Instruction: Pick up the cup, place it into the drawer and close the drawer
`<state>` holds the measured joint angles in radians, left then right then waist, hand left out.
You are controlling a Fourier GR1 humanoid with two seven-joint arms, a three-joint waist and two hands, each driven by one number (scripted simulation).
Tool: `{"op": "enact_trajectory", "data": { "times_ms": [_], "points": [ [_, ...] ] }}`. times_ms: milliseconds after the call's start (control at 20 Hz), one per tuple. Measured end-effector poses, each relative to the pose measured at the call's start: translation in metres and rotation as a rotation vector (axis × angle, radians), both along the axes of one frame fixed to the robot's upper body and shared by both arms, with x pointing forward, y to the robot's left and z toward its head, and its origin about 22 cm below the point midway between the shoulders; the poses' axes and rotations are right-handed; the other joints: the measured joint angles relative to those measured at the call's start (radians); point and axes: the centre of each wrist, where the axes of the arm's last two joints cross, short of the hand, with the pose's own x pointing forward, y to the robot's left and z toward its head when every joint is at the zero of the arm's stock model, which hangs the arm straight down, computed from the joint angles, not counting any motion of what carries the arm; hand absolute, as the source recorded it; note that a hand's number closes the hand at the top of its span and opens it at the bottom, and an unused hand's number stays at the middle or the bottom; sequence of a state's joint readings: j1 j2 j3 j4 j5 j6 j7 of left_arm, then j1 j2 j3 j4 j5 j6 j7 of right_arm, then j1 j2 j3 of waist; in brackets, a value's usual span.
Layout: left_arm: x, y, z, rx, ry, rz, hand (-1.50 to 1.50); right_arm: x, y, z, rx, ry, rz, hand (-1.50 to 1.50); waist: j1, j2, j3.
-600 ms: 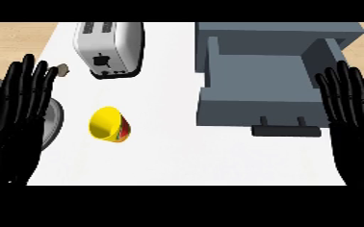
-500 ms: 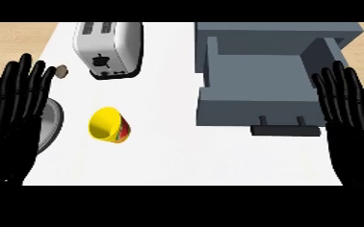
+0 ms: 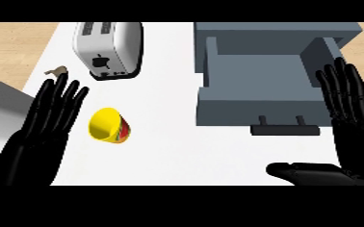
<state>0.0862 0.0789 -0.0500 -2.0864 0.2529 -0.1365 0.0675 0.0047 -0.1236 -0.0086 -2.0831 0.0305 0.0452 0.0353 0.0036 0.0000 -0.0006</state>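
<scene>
A smooth white tabletop (image 3: pixel 177 144) carries everything here. Toward its left side stands a small yellow cup (image 3: pixel 108 125), upright so that its round mouth faces up; a band of red and darker stripes shows on its lower right wall. Behind it stands a glossy white two-slot toaster (image 3: pixel 109 48) with a dark lever on its near face. A small brownish object (image 3: pixel 57 70), too small to identify, sits at the tabletop's left edge. On the right is a boxy, matte grey drawer unit (image 3: pixel 274 77), its drawer pulled open toward the viewer, showing flat walls and a bare floor, with a dark bar handle (image 3: pixel 284 129) on the front.

The left robot hand (image 3: pixel 46 125), black and glossy, is released: its fingers are straight and slightly spread, pointing away from the viewer, holding nothing. It lies just beside the cup on the cup's left, not touching it.

The right robot hand (image 3: pixel 346 101) is likewise opened out and empty, fingers straight and upright at the view's right edge, overlapping the drawer's right wall, with its thumb (image 3: pixel 305 173) stretched leftward over the tabletop below the handle.
</scene>
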Motion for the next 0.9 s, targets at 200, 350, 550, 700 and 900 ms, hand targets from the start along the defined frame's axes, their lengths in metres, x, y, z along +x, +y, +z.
{"op": "enact_trajectory", "data": {
  "times_ms": [200,350,550,700,900],
  "points": [
    [0.002,0.007,-0.013,-0.039,0.055,-0.003,-1.5,0.002,-0.003,-0.001,-0.015,0.007,0.012,-1.5,-0.002,0.0,0.0],
    [-0.003,0.019,-0.022,-0.045,0.083,0.008,-1.5,0.006,-0.007,-0.002,-0.013,0.008,0.013,-1.5,-0.001,0.0,0.0],
    [-0.002,0.028,-0.046,-0.023,0.122,0.064,-1.5,0.008,-0.006,-0.001,-0.02,0.009,0.018,-1.5,-0.002,0.0,0.0],
    [0.001,0.036,-0.064,-0.004,0.139,0.115,-1.5,0.008,-0.005,-0.001,-0.024,0.007,0.016,-1.5,-0.003,0.0,0.0],
    [0.009,0.047,-0.09,0.022,0.172,0.17,-1.5,0.014,-0.006,-0.008,-0.027,0.004,0.012,-1.5,-0.004,0.0,0.0]
  ]
}}
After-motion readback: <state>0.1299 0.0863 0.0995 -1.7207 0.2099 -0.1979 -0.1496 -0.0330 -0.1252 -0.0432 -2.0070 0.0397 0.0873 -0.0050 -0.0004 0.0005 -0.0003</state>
